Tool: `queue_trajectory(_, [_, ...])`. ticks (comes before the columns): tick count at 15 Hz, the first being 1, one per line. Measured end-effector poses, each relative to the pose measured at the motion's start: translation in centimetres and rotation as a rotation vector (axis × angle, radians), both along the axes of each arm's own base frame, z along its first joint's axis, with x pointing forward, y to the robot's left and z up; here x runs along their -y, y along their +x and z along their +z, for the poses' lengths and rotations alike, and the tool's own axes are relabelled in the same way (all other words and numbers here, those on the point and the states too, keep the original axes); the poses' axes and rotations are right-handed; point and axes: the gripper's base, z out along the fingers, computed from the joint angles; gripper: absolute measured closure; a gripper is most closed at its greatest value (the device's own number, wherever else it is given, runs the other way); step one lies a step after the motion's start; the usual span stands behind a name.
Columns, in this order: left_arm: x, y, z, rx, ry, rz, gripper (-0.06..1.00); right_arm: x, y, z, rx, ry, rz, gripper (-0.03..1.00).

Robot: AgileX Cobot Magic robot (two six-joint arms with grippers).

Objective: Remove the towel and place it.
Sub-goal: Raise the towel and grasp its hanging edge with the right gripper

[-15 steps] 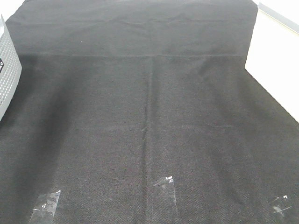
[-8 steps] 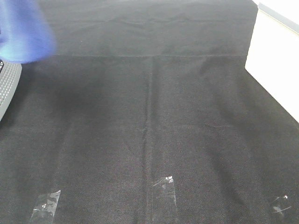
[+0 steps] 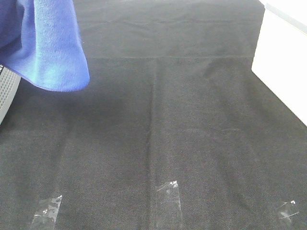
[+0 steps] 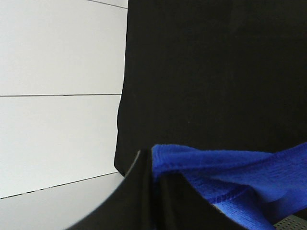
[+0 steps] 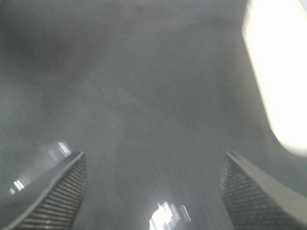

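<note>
Currently towel (image 4: pixel 230 167) pinched in left end effector (image 4: pixel 152 173).

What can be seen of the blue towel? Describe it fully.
The towel is bright blue, fuzzy microfibre with a stitched hem. It hangs bunched in folds at the high view's upper left, held up over the black cloth, its rounded lower edge drooping. The left tool, shut, pinches its hem. No tag shows.

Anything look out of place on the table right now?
Nothing spilled or damaged. The towel hangs bunched from the shut left claw, at the overhead view's upper left. Only oddity: three clear tape scraps stuck along the cloth's near edge.
</note>
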Motion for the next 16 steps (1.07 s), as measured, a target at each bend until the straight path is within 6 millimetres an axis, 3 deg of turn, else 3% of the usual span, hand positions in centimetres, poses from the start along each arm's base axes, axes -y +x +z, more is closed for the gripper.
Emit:
queue_trajectory(4, [1.0, -0.8, -0.1, -0.02, -0.002, -0.041, 0.94, -1.2, 5.4, 0.5, 0.031, 0.062, 0.114, 0.22])
queue_trajectory(8, [1.7, -1.3, -0.5, -0.087, -0.062, -0.1, 0.94, -3.2, 10.7, -0.8, 0.063, 0.098, 0.377, 0.22])
queue_trajectory(12, [2.5, -1.9, -0.7, -0.154, -0.128, -0.175, 0.94, -5.1, 15.2, -3.8, 0.123, 0.219, 0.646, 0.22])
queue_trajectory(16, [2.9, -2.1, -0.8, -0.177, -0.146, -0.216, 0.94, -6.5, 18.9, -6.5, 0.053, 0.328, 0.791, 0.07])
